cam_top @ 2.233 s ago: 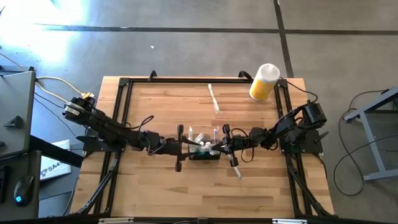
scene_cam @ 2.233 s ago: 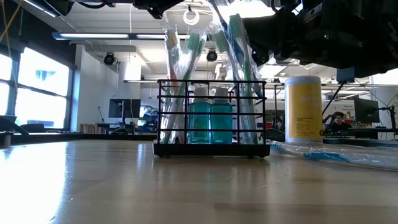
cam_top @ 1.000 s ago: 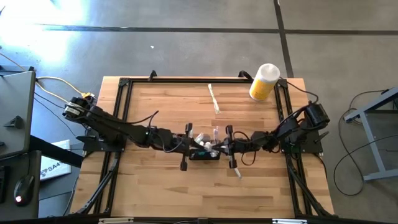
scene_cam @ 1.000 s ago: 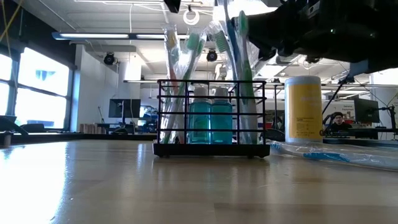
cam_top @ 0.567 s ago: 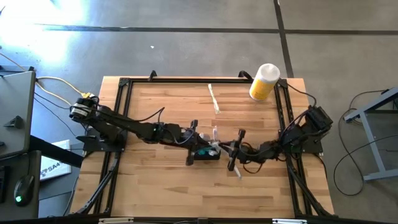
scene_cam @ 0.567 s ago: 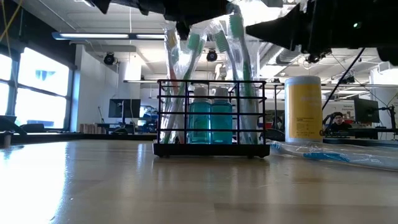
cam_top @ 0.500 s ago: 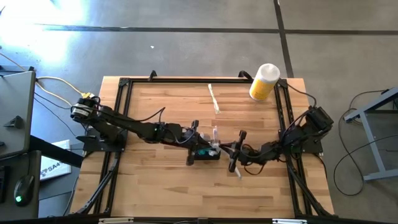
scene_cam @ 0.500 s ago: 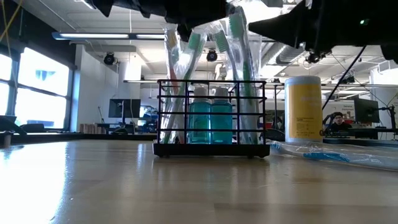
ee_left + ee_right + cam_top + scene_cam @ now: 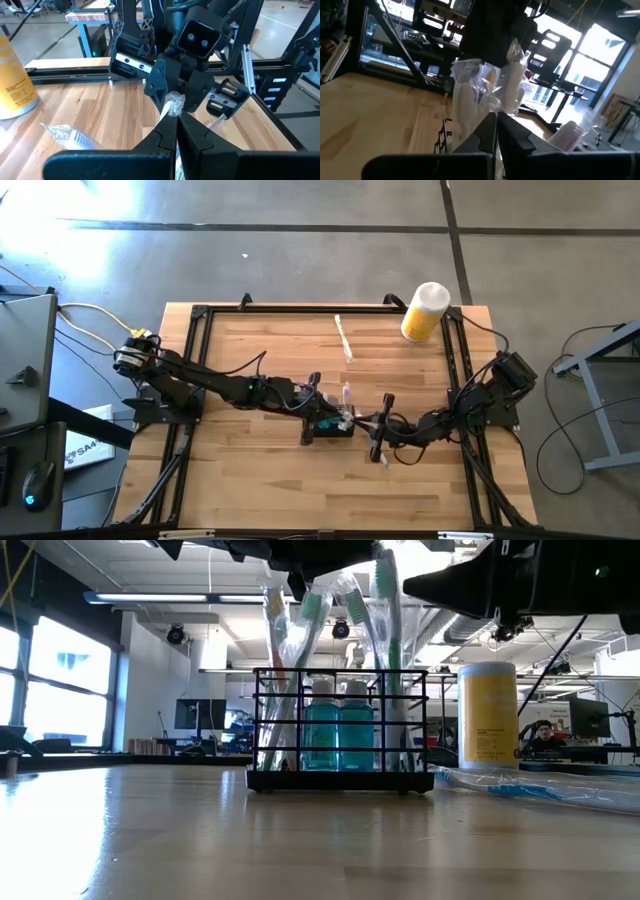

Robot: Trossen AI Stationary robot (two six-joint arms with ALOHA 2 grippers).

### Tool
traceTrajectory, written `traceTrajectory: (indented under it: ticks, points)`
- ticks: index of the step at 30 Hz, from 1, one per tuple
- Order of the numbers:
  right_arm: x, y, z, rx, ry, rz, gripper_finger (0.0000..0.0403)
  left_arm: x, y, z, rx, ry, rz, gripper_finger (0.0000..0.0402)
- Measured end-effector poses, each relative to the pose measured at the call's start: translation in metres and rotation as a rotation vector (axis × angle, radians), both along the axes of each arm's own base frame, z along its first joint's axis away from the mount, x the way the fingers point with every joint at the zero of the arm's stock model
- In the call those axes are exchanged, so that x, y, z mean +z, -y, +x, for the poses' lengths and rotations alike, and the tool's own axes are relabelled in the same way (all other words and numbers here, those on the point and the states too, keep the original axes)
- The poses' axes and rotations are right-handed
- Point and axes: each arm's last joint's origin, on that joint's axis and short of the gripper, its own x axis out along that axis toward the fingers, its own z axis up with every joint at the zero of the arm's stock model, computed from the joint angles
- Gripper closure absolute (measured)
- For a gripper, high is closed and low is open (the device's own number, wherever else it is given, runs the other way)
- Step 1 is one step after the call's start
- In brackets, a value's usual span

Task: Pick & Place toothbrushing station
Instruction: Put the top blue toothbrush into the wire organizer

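We see a pale wooden table [image 9: 260, 480] with a yellow cylinder with a white cap [image 9: 424, 312] at its far right corner. Mid-table stands the small black wire-mesh caddy [image 9: 340, 730], holding wrapped toothbrushes [image 9: 385, 600] and teal bottles [image 9: 338, 735]. The left gripper [image 9: 318, 412] hangs above it, fingers closed together; the right gripper [image 9: 366, 423] sits just beside it, fingers likewise pressed together.

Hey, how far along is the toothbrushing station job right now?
Done: the black mesh caddy stands on the table with wrapped toothbrushes and blue bottles in it.

In hand: the left end effector is shut above the caddy's toothbrush tops; whether it grips a wrapper is unclear. The right end effector, also shut, sits just beside it.

Left: one wrapped toothbrush lies loose on the table.
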Motion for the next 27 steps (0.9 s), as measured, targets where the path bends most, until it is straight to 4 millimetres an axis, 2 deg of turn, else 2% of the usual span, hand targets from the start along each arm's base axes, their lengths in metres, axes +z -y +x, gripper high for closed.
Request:
traceTrajectory:
  ticks: [8, 11, 16, 21, 27]
  points:
    - [-0.006, -0.001, 0.000, 0.015, -0.024, 0.118, 0.0372, 0.000, 0.000, 0.000, 0.002, 0.000, -0.003, 0.0401]
    - [-0.006, -0.001, 0.000, 0.017, -0.023, 0.157, 0.0346, 0.000, 0.000, 0.000, 0.005, 0.001, -0.003, 0.0401]
    - [-0.007, -0.002, 0.000, 0.019, -0.027, 0.166, 0.0280, 0.000, 0.000, 0.000, 0.005, -0.001, -0.002, 0.0401]
    - [-0.007, -0.010, -0.007, -0.035, -0.040, 0.112, 0.0223, -0.002, 0.000, 0.000, 0.005, -0.021, 0.001, 0.0401]
    - [-0.005, -0.028, -0.021, -0.097, -0.057, -0.005, 0.0207, -0.003, 0.000, -0.001, 0.004, -0.037, 0.004, 0.0401]
